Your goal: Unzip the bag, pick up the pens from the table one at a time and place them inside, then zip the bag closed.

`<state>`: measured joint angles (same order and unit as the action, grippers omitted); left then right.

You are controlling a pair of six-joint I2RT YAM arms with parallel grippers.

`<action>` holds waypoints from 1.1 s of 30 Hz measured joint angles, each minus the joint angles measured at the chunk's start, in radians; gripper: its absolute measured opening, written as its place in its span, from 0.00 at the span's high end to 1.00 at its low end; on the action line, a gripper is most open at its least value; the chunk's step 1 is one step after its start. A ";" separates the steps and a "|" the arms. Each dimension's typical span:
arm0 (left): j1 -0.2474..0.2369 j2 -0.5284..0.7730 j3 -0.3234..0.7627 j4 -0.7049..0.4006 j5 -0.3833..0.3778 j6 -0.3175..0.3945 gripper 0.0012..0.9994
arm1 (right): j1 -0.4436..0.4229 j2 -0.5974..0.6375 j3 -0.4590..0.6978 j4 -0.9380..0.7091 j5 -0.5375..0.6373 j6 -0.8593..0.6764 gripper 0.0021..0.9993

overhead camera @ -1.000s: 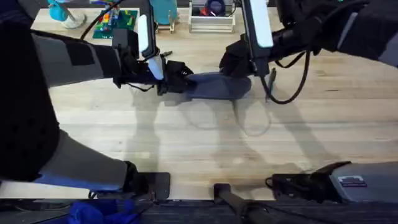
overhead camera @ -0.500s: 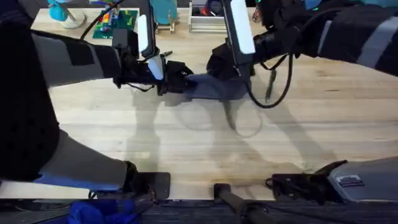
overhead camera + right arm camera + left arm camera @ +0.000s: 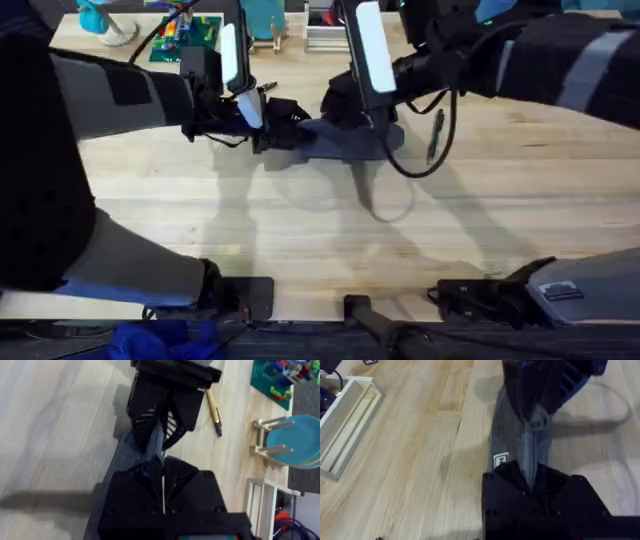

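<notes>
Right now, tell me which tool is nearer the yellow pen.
Left. The left tool clamps the bag at the end that lies beside the yellow pen. The right tool is farther along the bag, away from the pen.

Both dark hands covered the grey-blue fabric pouch's (image 3: 350,140) edges at 9 and 12 o'clock; its zipper pull was hidden.

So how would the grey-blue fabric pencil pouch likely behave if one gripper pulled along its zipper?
The grey-blue fabric pencil pouch is probably soft: its woven cloth creases where the left gripper pinches one end. It looks light, so it would likely slide on the smooth wooden table unless held. The right gripper closes on its top seam.
</notes>
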<state>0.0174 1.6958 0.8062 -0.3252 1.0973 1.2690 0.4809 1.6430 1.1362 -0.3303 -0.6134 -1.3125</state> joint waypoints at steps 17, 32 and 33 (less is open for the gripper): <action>0.000 0.000 0.000 -0.001 0.001 0.000 0.96 | 0.046 0.034 0.000 0.069 0.001 0.034 0.97; 0.000 0.000 0.000 0.000 -0.001 0.000 0.96 | 0.059 -0.029 0.011 -0.030 0.103 0.050 0.42; 0.000 0.000 0.000 0.000 -0.001 0.000 0.96 | 0.059 -0.031 0.012 -0.040 0.110 0.050 0.35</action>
<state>0.0174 1.6958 0.8062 -0.3256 1.0962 1.2690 0.5404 1.6115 1.1484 -0.3703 -0.5037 -1.2625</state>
